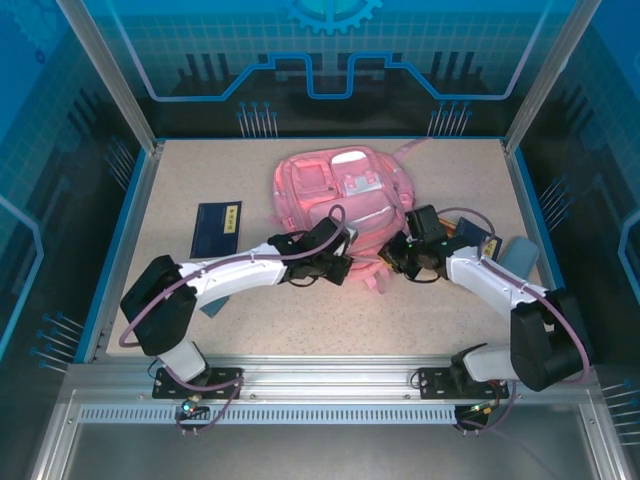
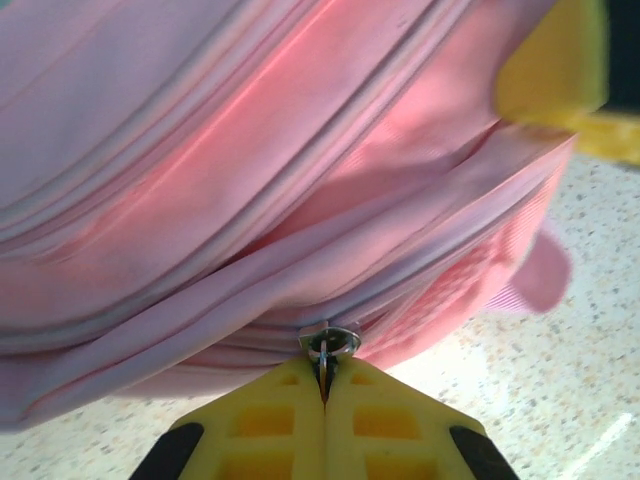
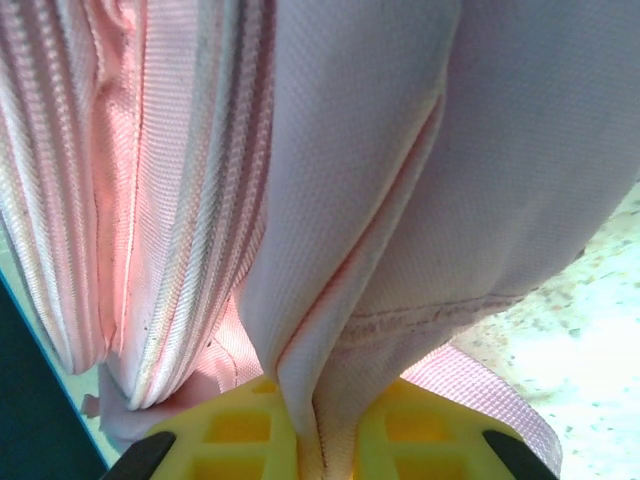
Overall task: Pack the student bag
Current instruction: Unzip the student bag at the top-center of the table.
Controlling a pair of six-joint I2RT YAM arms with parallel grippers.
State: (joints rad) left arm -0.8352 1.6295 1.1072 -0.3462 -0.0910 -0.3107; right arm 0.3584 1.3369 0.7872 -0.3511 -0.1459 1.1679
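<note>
Speckled beige counter (image 1: pixel 300 320), blue-panelled cell (image 1: pixel 40 150); left hand (image 2: pixel 323 390) pinches metal zip pull (image 2: pixel 328 345) of large soft pink fabric backpack (image 1: pixel 340 195), right hand (image 3: pixel 320 430) clamps its fabric fold.

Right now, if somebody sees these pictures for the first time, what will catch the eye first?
The big pink student bag lies in the middle of the table, both arms reaching to its near edge. The left claw is shut on a metal zipper pull; the right claw pinches a fold of the bag's fabric. A dark blue booklet lies flat to the bag's left.
</note>
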